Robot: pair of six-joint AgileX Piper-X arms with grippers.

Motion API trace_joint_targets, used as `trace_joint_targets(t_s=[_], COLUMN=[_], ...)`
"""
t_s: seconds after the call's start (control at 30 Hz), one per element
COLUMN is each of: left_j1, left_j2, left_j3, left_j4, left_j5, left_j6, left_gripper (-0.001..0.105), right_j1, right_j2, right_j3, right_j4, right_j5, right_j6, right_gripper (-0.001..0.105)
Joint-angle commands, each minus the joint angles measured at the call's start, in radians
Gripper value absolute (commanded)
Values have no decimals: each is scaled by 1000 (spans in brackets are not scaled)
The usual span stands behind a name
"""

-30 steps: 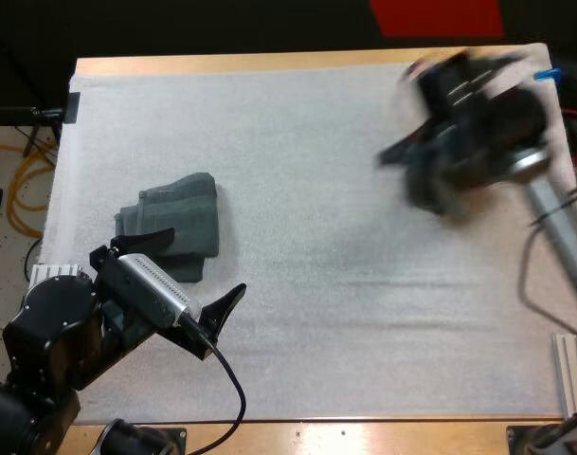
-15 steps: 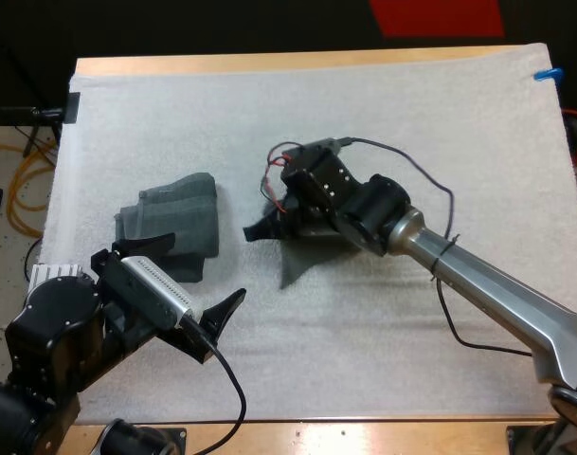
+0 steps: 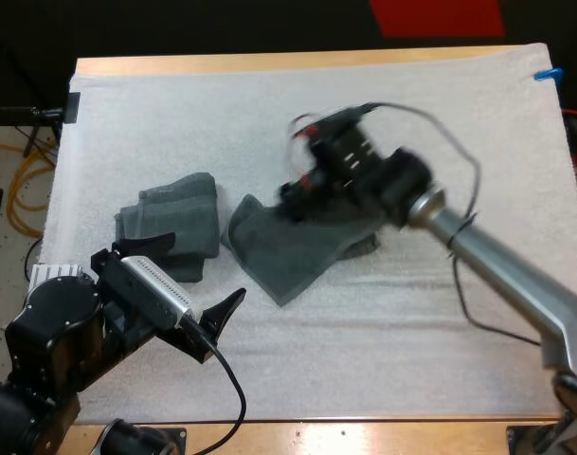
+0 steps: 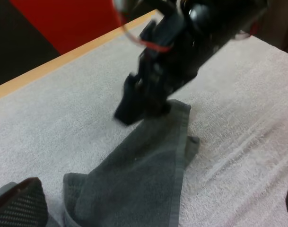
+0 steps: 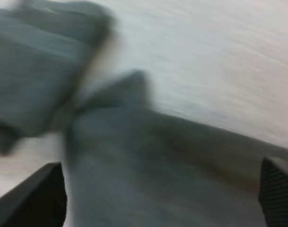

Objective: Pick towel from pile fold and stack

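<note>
The right gripper (image 3: pixel 296 195) hangs wide open over the far edge of a grey-green towel (image 3: pixel 283 248) spread on the mat (image 3: pixel 411 332). The left gripper (image 3: pixel 203 267), open and empty, hovers near the folded stack (image 3: pixel 179 220).

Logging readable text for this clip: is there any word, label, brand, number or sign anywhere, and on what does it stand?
None: no text can be read in any view.
The spread towel, the folded towel and the white mat are plain, with no tag, print or mark showing.
</note>
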Motion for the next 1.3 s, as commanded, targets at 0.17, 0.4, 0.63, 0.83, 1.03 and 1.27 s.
trace_joint_targets(t_s=[0.17, 0.4, 0.63, 0.83, 1.03, 1.27], left_j1=[-6, -6, -6, -6, -6, -6], left_j2=[-6, 4, 39, 66, 73, 73], left_j3=[-5, 5, 67, 101, 111, 111], left_j4=[-21, -17, 17, 21, 21, 21], left_j5=[8, 8, 8, 28, 46, 46], left_j6=[-2, -2, -41, -65, -65, -65], left_gripper=[104, 104, 104, 104, 104, 104], right_j1=[-232, -419, -458, -447, -440, -423], right_j2=[-12, 5, 84, 171, 215, 248], right_j3=[51, 194, 252, 252, 252, 252], right_j4=[52, 15, -36, -73, -119, -154], right_j5=[-2, -148, -299, -355, -489, -486], right_j6=[-12, -14, -12, -4, 24, 81], right_gripper=[79, 79, 79, 79, 76, 40])
